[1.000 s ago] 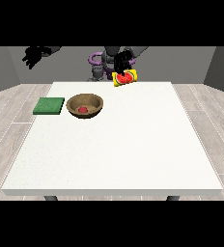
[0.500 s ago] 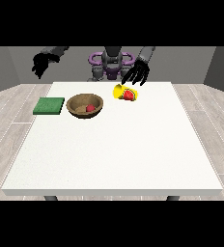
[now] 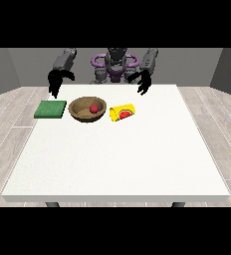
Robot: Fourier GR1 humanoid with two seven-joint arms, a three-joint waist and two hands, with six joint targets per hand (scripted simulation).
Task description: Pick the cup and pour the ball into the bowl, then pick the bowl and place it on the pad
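Front view, one entry. Counter (image 3: 137, 164): large, white, carrying three items in a row near its far edge. Yellow cup (image 3: 123, 112): lying on its side just beside the bowl, mouth toward the bowl, the red showing on its side being a printed watermelon picture; half a second ago it was tipped in the air under the hand at the view's right, so it has since been let go and set down. Wooden bowl (image 3: 87, 109): upright, holding one red ball (image 3: 93, 108) near its middle; the ball was already there a second ago, so the pouring step reads as done. Green pad (image 3: 51, 109): flat, just beside the bowl toward the view's left, nothing on it. Hand at the view's right (image 3: 144, 84): lifted clear of the cup, well apart from it, holding nothing, fingers hanging relaxed. Hand at the view's left (image 3: 54, 83): above the pad's far edge, fingers drooping, empty. Remaining, by judgement: grasp the bowl and move it onto the pad.
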